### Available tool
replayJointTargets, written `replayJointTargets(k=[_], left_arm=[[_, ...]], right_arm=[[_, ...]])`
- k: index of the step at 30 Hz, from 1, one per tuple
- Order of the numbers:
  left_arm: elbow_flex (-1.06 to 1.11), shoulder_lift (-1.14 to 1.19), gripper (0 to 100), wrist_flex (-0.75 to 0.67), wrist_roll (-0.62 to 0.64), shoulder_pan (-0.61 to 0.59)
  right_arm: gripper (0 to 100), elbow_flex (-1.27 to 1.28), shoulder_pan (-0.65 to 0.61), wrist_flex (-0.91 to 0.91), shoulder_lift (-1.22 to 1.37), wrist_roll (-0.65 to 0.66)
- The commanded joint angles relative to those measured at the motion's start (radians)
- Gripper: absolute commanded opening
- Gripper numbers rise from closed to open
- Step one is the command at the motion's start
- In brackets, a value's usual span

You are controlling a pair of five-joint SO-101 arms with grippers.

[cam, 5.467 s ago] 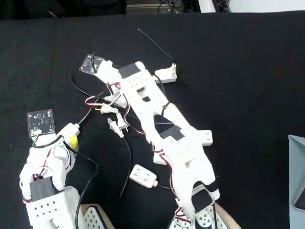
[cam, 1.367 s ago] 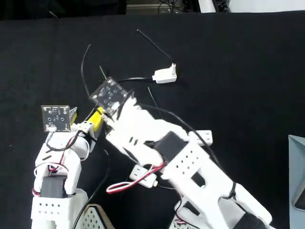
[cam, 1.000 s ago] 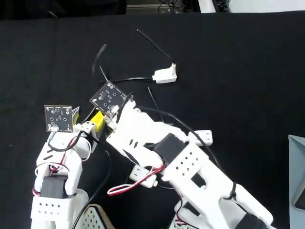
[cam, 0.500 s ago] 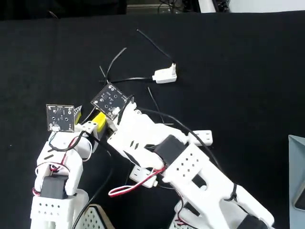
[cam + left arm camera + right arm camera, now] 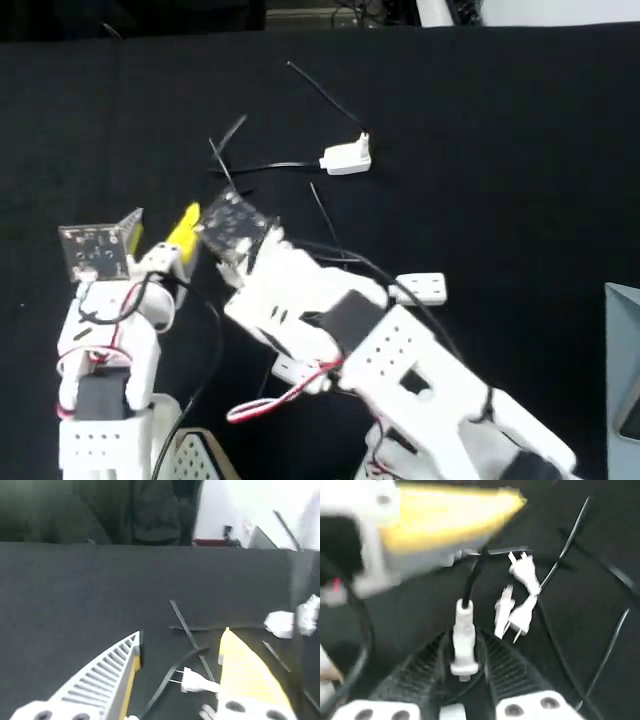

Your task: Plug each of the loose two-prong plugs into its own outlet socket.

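Plug (image 5: 462, 625) looks light and rigid, pinched by its body inside the closed right pincer (image 5: 464, 642); its springy cord (image 5: 470, 582) probably tugs. Left pincer (image 5: 181, 632) gapes, empty.

1. The high view looks steeply down on the black table (image 5: 500, 120) from a fixed spot above, with both arms rising from the near edge.
2. The left wrist view sits low behind the left gripper (image 5: 182, 632) and faces almost level across the table toward the far wall (image 5: 240, 505).
3. The right wrist view sits close behind the right gripper (image 5: 463, 636) and faces down at the table, so near that the white plug (image 5: 462, 655) between the gripper's fingers looks large.
4. The high and right wrist views share the left gripper's yellow finger (image 5: 184, 225).
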Motion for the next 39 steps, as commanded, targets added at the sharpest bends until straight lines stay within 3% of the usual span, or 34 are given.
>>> replayJointTargets(k=[1,10,16,25,28,32,35,39], left_arm=[[-0.024,-0.008,25,-0.075,0.005,-0.035],[0.01,-0.008,25,-0.077,0.003,0.104],[-0.108,-0.009,25,0.118,-0.064,0.203],[-0.14,-0.009,26,0.169,-0.066,0.211],[-0.157,-0.009,25,0.163,-0.066,0.131],[-0.165,0.002,26,0.17,-0.071,-0.074],[-0.15,0.017,26,0.21,-0.184,-0.168],[-0.153,0.091,26,0.318,-0.318,-0.193]], right_arm=[[1.1,-0.013,-0.009,-0.011,-0.019,-0.011],[1.1,-0.01,-0.009,-0.012,-0.019,-0.011],[1.1,-0.004,-0.003,-0.026,-0.013,-0.011],[1.1,0.018,0.0,-0.026,-0.016,-0.011],[1.1,0.025,0.038,-0.026,-0.019,-0.014],[1.1,0.027,0.087,-0.028,-0.018,-0.075],[1.1,0.068,0.071,-0.084,-0.012,-0.11],[1.1,0.153,0.052,-0.198,-0.012,-0.114]])
